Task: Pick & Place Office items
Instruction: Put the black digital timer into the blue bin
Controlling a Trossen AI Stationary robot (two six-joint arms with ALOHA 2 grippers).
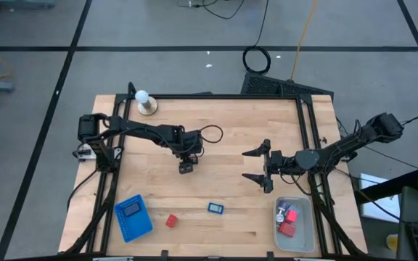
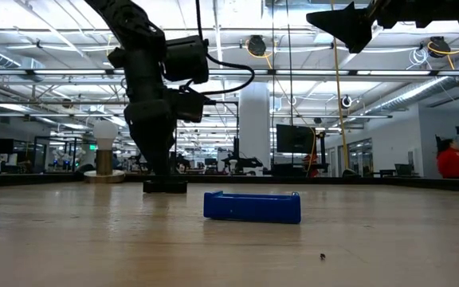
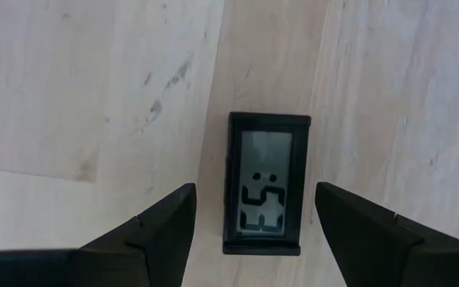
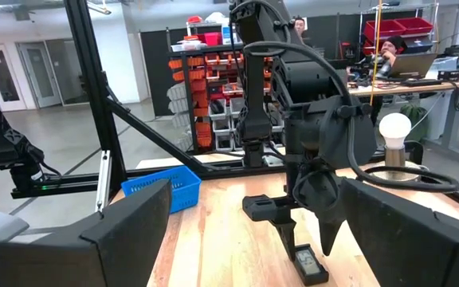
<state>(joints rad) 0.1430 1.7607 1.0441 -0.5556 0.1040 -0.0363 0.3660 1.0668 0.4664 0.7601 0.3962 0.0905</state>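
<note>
A black rectangular piece with a grey display (image 3: 265, 183) lies flat on the wooden table, near its middle (image 1: 186, 169). My left gripper (image 3: 255, 190) is open, points down over it (image 1: 186, 164), and has one finger on each long side with a gap at both. My right gripper (image 1: 255, 165) is open and raised above the table right of the middle (image 2: 345, 28). A small blue piece (image 1: 215, 208) and a red block (image 1: 171, 220) lie toward the near edge. The blue piece (image 2: 252, 206) also shows in the low view.
A blue ribbed tray (image 1: 133, 216) sits at the near left with a dark item in it. A pale translucent bin (image 1: 294, 225) at the near right holds red and pale bits. A white ball on a tan base (image 1: 146, 101) stands at the far left. People sit beyond the table.
</note>
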